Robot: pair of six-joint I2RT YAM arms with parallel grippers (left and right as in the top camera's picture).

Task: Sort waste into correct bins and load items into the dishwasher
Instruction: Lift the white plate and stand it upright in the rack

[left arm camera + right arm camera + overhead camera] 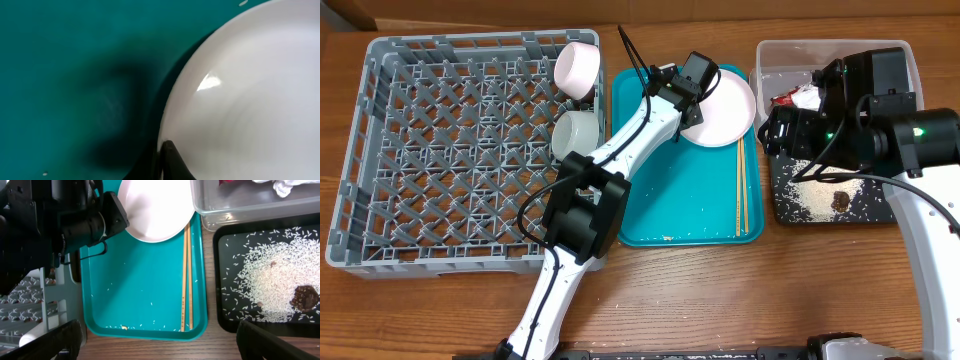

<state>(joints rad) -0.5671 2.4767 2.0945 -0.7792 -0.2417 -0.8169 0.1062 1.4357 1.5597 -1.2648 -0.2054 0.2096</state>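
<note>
Overhead: the left end effector (pixel 690 100) is clamped on the plate's (pixel 730 105) left rim, over the far right corner of the teal tray (pixel 690 200). Left wrist: one finger (pixel 170 161) lies on that rim. A pinch this shallow could let the plate tip or slip on the way left to the rack (pixel 450 150). Right wrist: the right end effector (pixel 157 330) hangs with its fingers apart above the chopsticks (pixel 186 280).

2 white arms (pixel 630 138), black joints, black cables, green lights (pixel 920 130)
</note>
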